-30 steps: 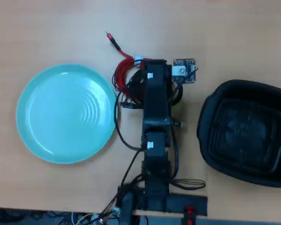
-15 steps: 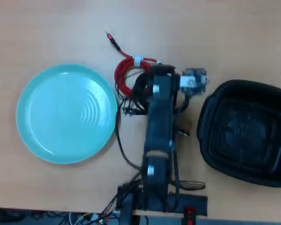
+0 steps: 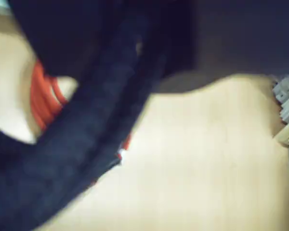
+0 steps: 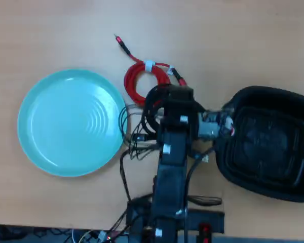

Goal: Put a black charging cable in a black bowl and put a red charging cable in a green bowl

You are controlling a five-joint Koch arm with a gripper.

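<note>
Overhead view: a pale wooden surface [image 4: 253, 40] carries the arm [image 4: 172, 162], which rises from the bottom edge. A round, shallow, turquoise-green dish, the green bowl [image 4: 45, 121], lies on the left; its smooth glossy face shows concentric ridges at the centre. The black bowl [image 4: 289, 187], a rounded-rectangular plastic tray with a thick matt rim, lies on the right.

The red charging cable [image 4: 134, 81] rests on the surface between the two bowls, nearer the top: a small bright red coil bound by a white tie, one slender plug end trailing up and left, the other pointing right, just above the arm's head.

The black charging cable [image 4: 151, 109] shows as dark loops at the left side of the arm's head, partly hidden by it and hard to separate from the arm's thin wires. Whether these loops rest on the surface or hang clear of it cannot be told.

The claw lies beneath the arm's head and is hidden. Wrist view: a thick, blurred black band, the same cable [image 3: 86, 139], crosses the frame diagonally very close to the lens, with red strands [image 3: 43, 98] behind it. The claw's jaws are not distinguishable, so its opening and whether it grips the cable cannot be told.
</note>
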